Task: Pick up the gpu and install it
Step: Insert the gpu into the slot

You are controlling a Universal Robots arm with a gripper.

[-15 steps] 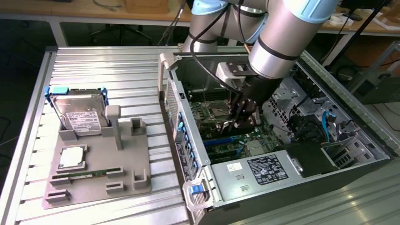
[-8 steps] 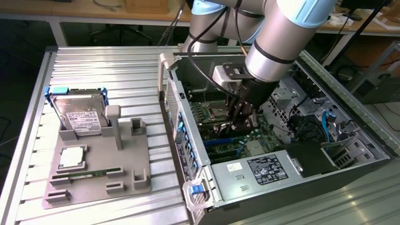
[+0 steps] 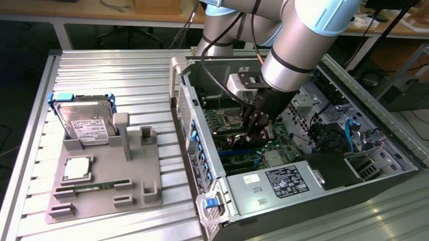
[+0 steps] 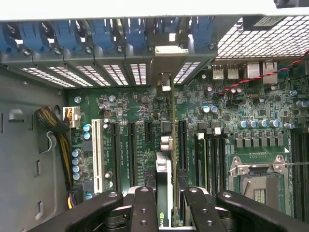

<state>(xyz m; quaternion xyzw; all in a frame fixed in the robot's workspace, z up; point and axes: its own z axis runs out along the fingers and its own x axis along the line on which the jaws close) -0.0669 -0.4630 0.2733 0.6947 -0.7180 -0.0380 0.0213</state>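
- The gripper (image 4: 164, 205) is seen lowered inside the open computer case (image 3: 375, 150), with its fingers (image 4: 144, 208) closed on the gpu (image 4: 164, 193).
- The gpu is held edge-on, upright over the green motherboard (image 4: 140, 121), in line with a black expansion slot (image 4: 181, 145); whether it is seated cannot be told.
- Its silver end bracket (image 4: 165, 63) is placed against the rear slot openings of the case.
- On the grey holder tray (image 3: 107, 201), at the exterior view's left, a hard drive (image 3: 86, 123) and a green memory stick (image 3: 90, 188) are kept.
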